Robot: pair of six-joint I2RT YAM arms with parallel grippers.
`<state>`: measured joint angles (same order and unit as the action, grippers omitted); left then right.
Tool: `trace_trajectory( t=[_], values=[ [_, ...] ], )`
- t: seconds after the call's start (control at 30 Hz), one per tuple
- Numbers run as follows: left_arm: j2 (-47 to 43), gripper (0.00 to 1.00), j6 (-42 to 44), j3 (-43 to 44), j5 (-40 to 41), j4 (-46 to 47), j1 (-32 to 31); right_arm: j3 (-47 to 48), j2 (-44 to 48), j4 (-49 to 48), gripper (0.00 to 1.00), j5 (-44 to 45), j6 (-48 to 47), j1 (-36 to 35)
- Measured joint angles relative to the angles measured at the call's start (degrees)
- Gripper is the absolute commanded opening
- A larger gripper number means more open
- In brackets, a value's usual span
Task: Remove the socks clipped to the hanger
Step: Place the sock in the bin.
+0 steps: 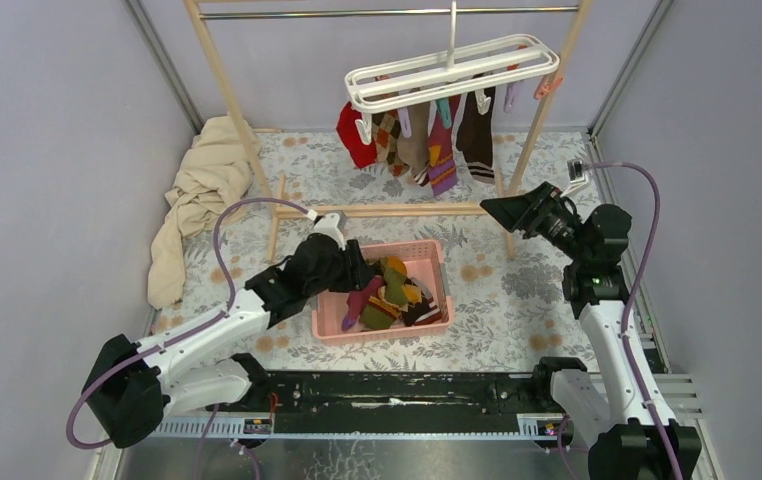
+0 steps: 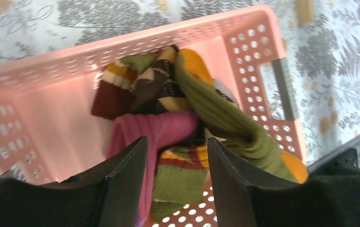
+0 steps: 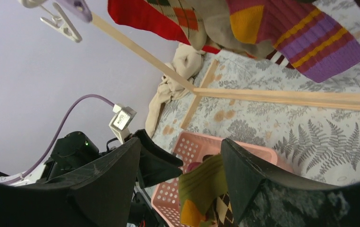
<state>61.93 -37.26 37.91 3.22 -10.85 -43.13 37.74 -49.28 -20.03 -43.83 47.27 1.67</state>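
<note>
The white hanger [image 1: 452, 72] hangs from the rack's metal rail at the back. Several socks [image 1: 437, 140] are clipped under it, a red one [image 1: 354, 135] leftmost; from below they show as a striped purple and maroon bunch [image 3: 282, 28]. My left gripper [image 1: 362, 268] is over the pink basket [image 1: 382, 335]. It stands open [image 2: 175, 146] just above a pink sock [image 2: 159, 130] and an olive sock [image 2: 225, 118] lying inside, and holds nothing. My right gripper [image 1: 492, 210] hovers by the rack's right post, open [image 3: 180, 140] and empty.
The wooden rack's base bar [image 1: 397, 210] runs between basket and hanger, with slanted posts [image 1: 227, 90] at either side. A beige cloth [image 1: 197, 190] lies heaped at the left. An empty white clip [image 3: 62, 21] dangles from the hanger. Grey walls close in on both sides.
</note>
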Motion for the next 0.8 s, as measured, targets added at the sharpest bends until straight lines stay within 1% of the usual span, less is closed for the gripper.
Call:
trace_trajectory(
  t=[0.2,0.27,0.33,0.37,0.4,0.7,0.8],
  values=[
    [-3.6,0.72,-2.4,-2.0,5.2,-3.1,0.0,-0.2,0.5,6.6,0.71,-0.4,-4.1,-1.0],
    [-6.1,0.74,-2.9,-2.0,6.3,-3.8,0.0,-0.2,0.4,9.6,0.7,0.7,-5.8,-3.2],
    [-8.4,0.79,-3.2,-2.0,7.1,-4.7,0.0,-0.1,0.2,12.8,0.7,2.5,-7.8,-7.2],
    [-9.4,0.94,-3.2,-1.9,7.5,-5.4,0.0,-0.1,0.2,14.2,0.7,3.4,-8.7,-9.6],
    [-10.3,0.98,-3.2,-1.6,7.8,-6.3,0.0,-0.1,0.0,15.4,0.7,4.4,-9.5,-12.1],
    [-16.0,0.99,-3.4,0.4,11.0,-11.5,0.0,1.5,-6.4,21.7,0.7,15.1,-14.7,-32.3],
    [-17.2,0.99,-3.4,0.4,12.0,-12.3,0.0,2.0,-9.2,22.5,0.7,18.6,-16.3,-37.9]
  ],
)
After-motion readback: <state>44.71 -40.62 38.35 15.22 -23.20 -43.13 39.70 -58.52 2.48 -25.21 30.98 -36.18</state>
